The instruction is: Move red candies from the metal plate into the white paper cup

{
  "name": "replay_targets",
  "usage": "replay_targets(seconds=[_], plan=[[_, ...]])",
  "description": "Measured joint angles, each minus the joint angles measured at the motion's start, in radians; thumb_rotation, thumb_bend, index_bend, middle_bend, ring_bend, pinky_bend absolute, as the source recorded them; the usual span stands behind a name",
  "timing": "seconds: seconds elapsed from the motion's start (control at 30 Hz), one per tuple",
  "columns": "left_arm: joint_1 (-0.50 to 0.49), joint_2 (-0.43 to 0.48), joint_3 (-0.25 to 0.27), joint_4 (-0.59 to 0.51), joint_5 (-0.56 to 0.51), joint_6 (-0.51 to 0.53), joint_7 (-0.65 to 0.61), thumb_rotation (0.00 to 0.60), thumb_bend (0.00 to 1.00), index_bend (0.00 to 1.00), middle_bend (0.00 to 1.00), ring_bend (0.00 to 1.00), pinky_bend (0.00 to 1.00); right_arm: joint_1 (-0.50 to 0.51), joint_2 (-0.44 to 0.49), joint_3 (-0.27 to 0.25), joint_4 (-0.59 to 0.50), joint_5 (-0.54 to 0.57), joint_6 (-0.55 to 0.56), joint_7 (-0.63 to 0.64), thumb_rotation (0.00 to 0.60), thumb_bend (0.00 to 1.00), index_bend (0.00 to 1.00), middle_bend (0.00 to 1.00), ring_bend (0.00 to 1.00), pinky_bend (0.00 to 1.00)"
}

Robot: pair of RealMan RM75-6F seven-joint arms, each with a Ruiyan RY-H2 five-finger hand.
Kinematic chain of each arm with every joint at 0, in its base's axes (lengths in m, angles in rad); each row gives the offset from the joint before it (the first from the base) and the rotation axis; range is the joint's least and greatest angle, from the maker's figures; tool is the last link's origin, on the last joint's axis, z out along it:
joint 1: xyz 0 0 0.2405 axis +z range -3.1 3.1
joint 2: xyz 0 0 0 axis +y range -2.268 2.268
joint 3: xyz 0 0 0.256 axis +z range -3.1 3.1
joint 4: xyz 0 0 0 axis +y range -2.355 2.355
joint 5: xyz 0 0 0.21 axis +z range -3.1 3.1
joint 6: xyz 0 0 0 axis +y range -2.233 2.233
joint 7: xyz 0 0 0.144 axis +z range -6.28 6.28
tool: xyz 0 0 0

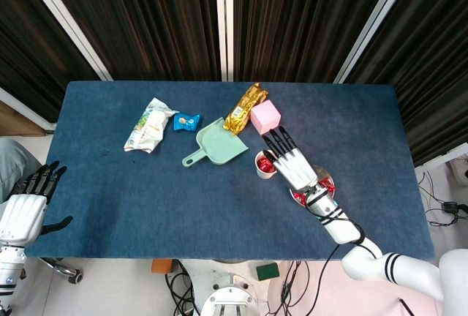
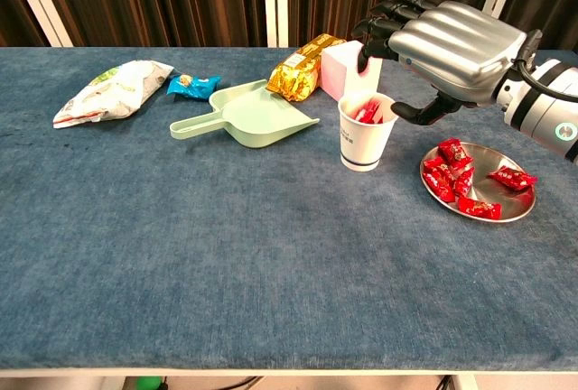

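Observation:
A white paper cup [image 2: 365, 140] [image 1: 264, 167] stands near the table's middle with red candies [image 2: 368, 112] inside it. To its right a round metal plate [image 2: 506, 205] [image 1: 326, 184] holds several red candies [image 2: 454, 170]. My right hand [image 2: 444, 42] [image 1: 291, 158] hovers above and just right of the cup, fingers spread and pointing over its rim, with nothing visible in it. Off the table's left edge, my left hand [image 1: 25, 206] hangs with fingers apart and holds nothing; the chest view does not show it.
Behind the cup sit a pink box [image 2: 348, 69] [image 1: 265, 117], a gold snack packet [image 2: 299, 68] [image 1: 246, 108] and a green dustpan [image 2: 244, 117] [image 1: 216, 145]. Farther left lie a blue candy [image 2: 192, 86] [image 1: 186, 121] and a pale snack bag [image 2: 108, 89] [image 1: 149, 126].

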State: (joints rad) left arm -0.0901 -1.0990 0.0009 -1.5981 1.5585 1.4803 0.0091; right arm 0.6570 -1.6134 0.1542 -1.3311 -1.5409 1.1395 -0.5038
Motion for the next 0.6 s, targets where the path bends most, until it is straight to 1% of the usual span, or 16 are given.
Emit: replay_targets(seconds=[0.17,0.37,0.5,0.6], plan=[[-0.001,-0.001,0.002,-0.003,0.002,-0.003,0.009,0.600,0.09,0.07,0.03,0.00,0.15,-0.018,0.029,-0.012,-0.016,-0.008,0.033,0.013,0.600,0.32,0.10,0.06,0.00,0.00],[0.002,-0.002,0.002,-0.005,0.004,0.005,0.011,0.600,0.10,0.07,0.03,0.00,0.15,-0.078,0.084,-0.042,-0.027,-0.012,0.092,0.036,0.600,0.34,0.18,0.07,0.00,0.00],[-0.001,-0.003,0.004,-0.007,0.008,0.000,0.016,0.600,0.10,0.07,0.03,0.00,0.15,-0.127,0.123,-0.070,-0.012,0.026,0.094,0.059,0.600,0.34,0.23,0.07,0.00,0.00],[-0.001,-0.004,0.004,-0.009,0.009,0.000,0.020,0.600,0.09,0.07,0.03,0.00,0.15,-0.151,0.133,-0.090,0.015,0.056,0.078,0.077,0.600,0.34,0.26,0.07,0.00,0.00]])
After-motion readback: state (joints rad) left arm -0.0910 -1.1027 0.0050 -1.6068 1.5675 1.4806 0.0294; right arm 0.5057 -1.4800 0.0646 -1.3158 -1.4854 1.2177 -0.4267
